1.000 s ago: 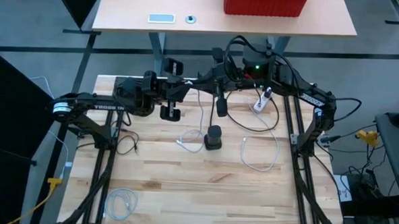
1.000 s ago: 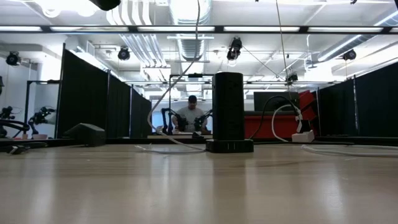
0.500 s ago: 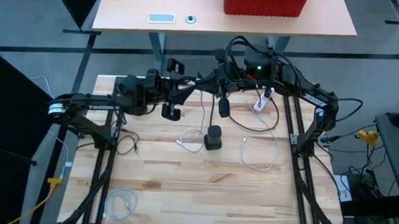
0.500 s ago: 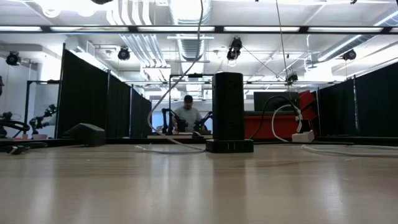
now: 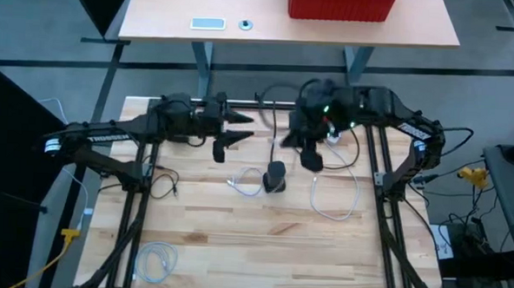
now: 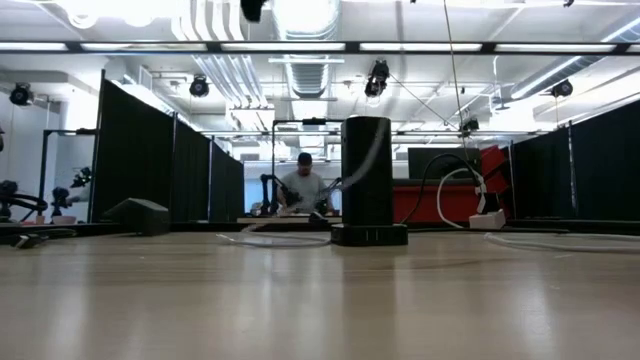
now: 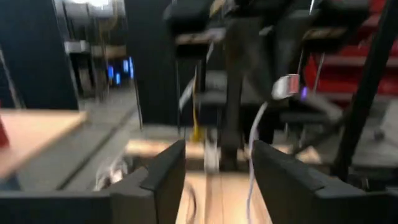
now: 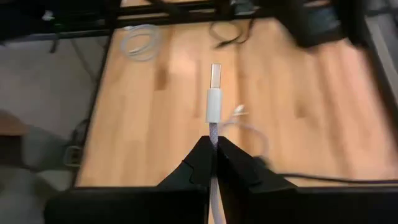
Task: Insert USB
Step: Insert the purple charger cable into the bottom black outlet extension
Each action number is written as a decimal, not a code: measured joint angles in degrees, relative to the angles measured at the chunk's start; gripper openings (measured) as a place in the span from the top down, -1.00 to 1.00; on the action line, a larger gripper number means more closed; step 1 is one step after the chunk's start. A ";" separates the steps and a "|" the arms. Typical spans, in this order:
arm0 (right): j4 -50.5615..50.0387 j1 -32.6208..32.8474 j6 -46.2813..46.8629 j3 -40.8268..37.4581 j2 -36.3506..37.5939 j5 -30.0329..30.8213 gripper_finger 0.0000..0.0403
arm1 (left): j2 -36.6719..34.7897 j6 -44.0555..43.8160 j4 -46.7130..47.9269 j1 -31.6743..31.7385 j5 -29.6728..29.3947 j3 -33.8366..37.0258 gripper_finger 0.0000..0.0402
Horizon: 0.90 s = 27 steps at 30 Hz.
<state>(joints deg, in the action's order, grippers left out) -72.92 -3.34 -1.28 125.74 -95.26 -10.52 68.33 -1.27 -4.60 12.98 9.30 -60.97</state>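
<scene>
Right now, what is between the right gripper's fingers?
The right gripper pinches a white USB cable just behind its plug, which sticks out free over the table. The cable stretch inside the fingers is covered.

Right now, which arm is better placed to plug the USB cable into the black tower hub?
The right: its claw is shut on the white USB cable, plug forward, near the black tower hub. The left claw is open and empty.

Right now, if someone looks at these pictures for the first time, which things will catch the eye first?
Probably the right gripper, raised over the table's back, shut on a white USB cable whose plug sticks out ahead. Next, the black charging tower standing mid-table, and the left gripper open and empty at back left.
</scene>
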 joint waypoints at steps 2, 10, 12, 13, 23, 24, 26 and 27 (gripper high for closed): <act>-0.53 2.23 2.91 -1.44 0.54 -0.03 1.00 | 1.29 -0.20 3.22 0.94 0.02 0.00 0.26; -2.79 6.48 14.28 -14.40 7.54 -0.19 1.00 | 11.80 1.90 5.05 6.09 3.57 -0.02 0.51; -3.00 7.27 18.06 -20.29 10.06 0.40 1.00 | 15.02 3.31 6.21 7.14 4.88 -0.02 0.54; -2.39 7.71 20.23 -23.35 11.14 0.81 1.00 | 16.41 4.37 7.02 7.57 5.23 -0.02 0.56; 22.37 13.72 45.62 -48.37 11.96 9.67 1.00 | 27.54 11.91 11.52 8.54 10.26 -0.02 0.64; 24.85 14.32 48.15 -50.88 12.04 10.56 1.00 | 28.64 12.65 11.95 8.61 10.77 -0.02 0.65; 29.80 15.53 53.23 -55.88 12.20 12.33 1.00 | 30.84 14.13 12.80 8.76 11.80 -0.02 0.66; 32.27 16.13 55.77 -58.38 12.29 13.21 1.00 | 31.94 14.87 13.23 8.83 12.31 -0.02 0.67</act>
<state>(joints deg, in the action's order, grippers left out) -40.65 12.79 54.49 67.36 -82.97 2.69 100.26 13.60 8.63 21.81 21.61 -60.99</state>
